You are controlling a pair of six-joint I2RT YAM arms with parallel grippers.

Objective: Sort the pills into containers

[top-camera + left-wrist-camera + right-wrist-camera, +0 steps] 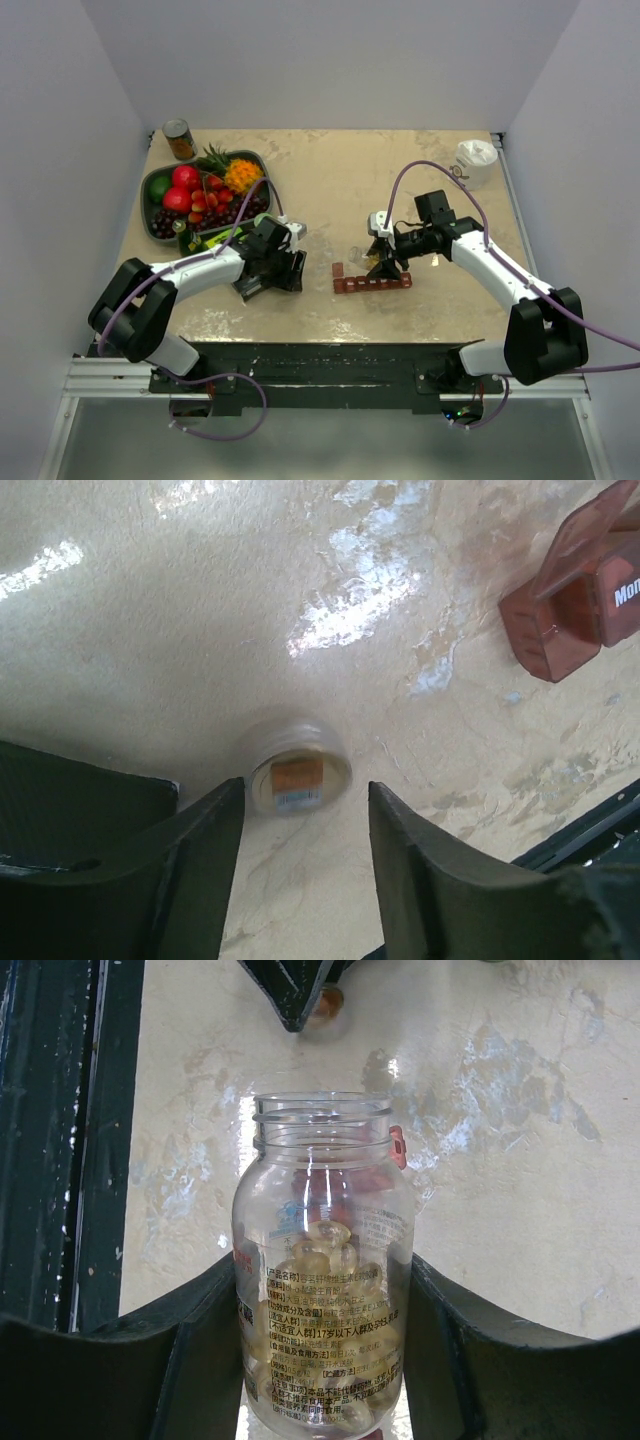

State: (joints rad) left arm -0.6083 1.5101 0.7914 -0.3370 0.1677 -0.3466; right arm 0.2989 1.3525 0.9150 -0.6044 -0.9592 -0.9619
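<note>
Right wrist view: the right fingers pinch a clear, uncapped pill bottle at mid-body, just beyond the organizer strip. It looks light, rigid and slick. The golden pills inside look tiny and prone to rolling. The left fingers are spread over a cap, left of the strip.

table top: smooth, mottled beige, patchy gloss
containers: translucent dark red plastic, glossy
bottle: clear, glossy, printed label
pills: translucent amber, shiny
left gripper fingers: matt black plastic, faintly grained
</note>
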